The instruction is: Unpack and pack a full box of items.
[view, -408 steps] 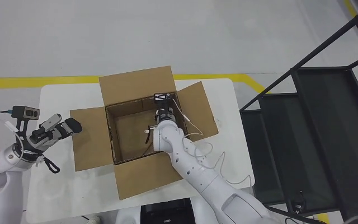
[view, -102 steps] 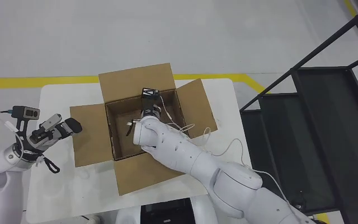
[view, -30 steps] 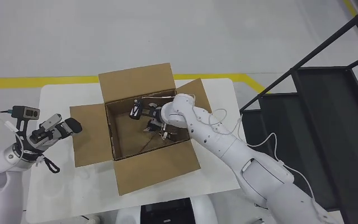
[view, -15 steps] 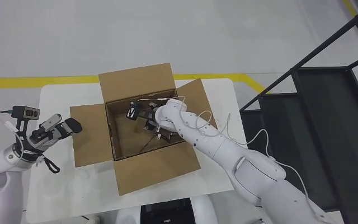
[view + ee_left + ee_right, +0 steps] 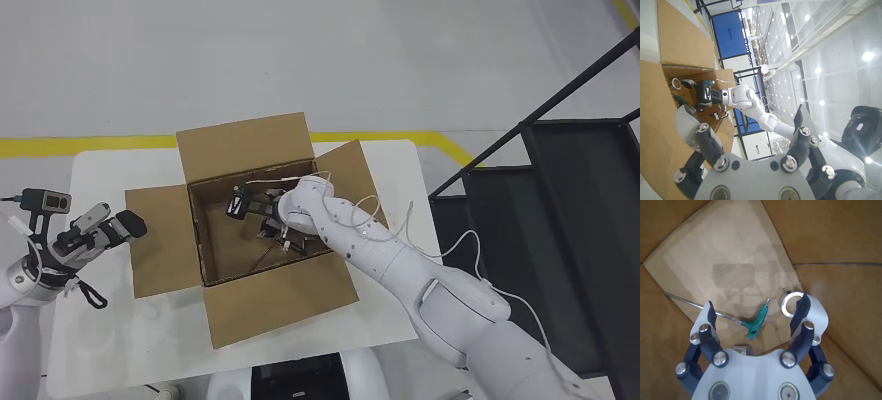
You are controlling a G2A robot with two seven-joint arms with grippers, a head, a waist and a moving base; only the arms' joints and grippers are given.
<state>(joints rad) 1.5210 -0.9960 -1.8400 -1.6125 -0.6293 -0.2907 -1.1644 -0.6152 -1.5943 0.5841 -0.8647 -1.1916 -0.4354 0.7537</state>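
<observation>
the white desk [image 5: 100,170] carries the open cardboard box [image 5: 240,150], its four flaps folded outward, corrugated brown walls matte and a little frayed at the cut edges. over the last several seconds the right arm has swung round from reaching in over the near wall to coming in across the right-hand wall, and in the last half second it has hardly shifted. i judge it has settled into a hover for a pick rather than travelling.

the right gripper [image 5: 756,305] hangs low inside the box with its fingers spread wide and nothing between them; the ribbed black pads face each other over the box floor. the left gripper [image 5: 742,117] has kept its place off the box's left flap, fingers likewise apart and empty.

a flat sheet of pale kraft paper [image 5: 715,256], smooth and angular, lies on the bottom. on it rests a hex key [image 5: 756,323] with a green plastic t-handle and a long thin steel shaft. just beside it, apart from it, lies a short bright metal ring [image 5: 785,306], split like a clamp collar, partly behind one pad. unpacking looks close to done, with these small pieces left.
</observation>
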